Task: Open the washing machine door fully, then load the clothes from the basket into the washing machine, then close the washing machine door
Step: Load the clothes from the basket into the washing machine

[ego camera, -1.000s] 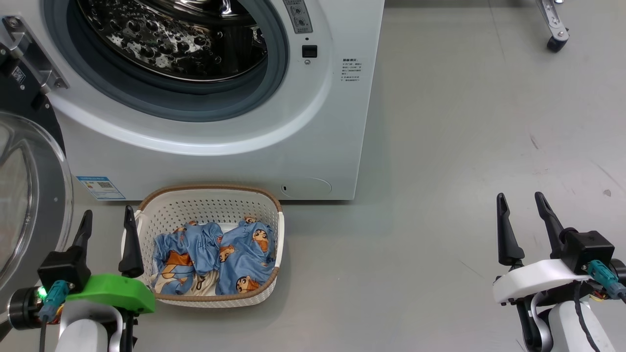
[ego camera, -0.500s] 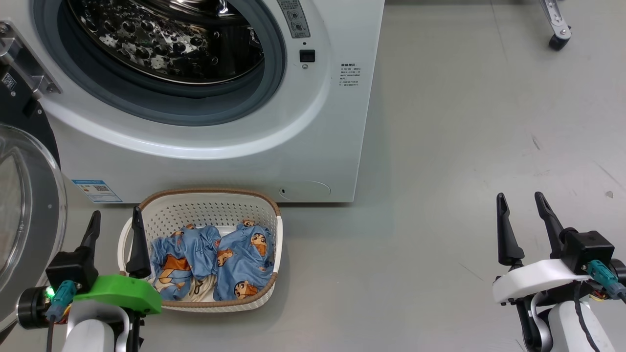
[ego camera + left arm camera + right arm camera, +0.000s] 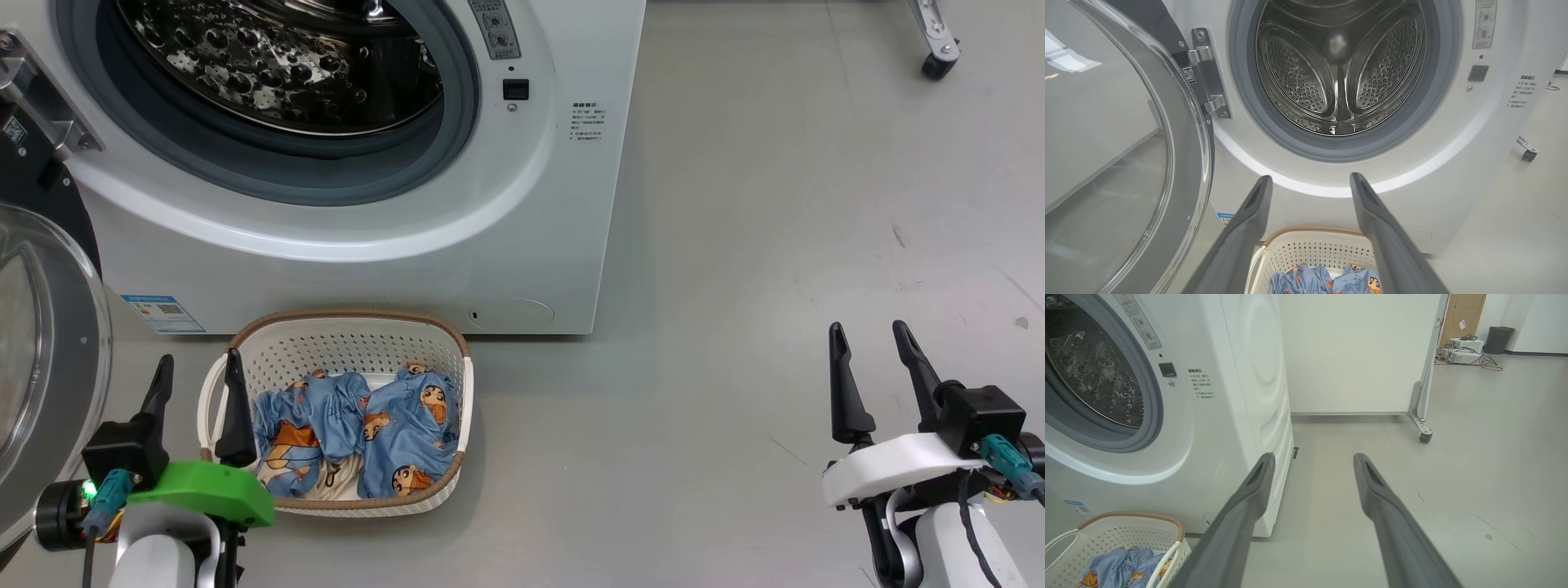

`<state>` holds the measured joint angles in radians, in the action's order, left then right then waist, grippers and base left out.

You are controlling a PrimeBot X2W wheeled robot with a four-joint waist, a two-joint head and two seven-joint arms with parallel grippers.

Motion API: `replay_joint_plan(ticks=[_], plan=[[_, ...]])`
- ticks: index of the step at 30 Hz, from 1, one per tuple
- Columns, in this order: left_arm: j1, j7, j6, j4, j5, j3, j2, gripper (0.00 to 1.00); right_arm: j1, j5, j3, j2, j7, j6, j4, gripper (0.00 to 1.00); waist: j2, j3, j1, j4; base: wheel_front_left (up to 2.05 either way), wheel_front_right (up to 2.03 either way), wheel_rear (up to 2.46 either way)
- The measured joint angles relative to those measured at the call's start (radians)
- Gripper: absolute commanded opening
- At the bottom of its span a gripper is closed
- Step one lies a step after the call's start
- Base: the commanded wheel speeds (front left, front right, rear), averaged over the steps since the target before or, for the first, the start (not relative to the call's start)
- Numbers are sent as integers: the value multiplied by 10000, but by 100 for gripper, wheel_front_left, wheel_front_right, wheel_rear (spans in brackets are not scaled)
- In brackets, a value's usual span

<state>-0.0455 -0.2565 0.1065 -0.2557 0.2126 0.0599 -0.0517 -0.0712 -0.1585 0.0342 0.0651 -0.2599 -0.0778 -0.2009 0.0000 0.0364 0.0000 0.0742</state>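
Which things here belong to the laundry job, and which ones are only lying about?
For the job:
- washing machine
- its open door
- basket
- clothes in the basket

Lying about:
- white panel on wheels
- dark bin
- boxes with cables on the floor
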Motion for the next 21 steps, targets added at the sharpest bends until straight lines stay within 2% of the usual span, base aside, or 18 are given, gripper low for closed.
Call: replay_joint_plan(ticks=[21], plan=[[20,0,79,-215,0,-305,25,100,21,0,-19,0,0,0,125,100,0,623,0,35,0,0,0]])
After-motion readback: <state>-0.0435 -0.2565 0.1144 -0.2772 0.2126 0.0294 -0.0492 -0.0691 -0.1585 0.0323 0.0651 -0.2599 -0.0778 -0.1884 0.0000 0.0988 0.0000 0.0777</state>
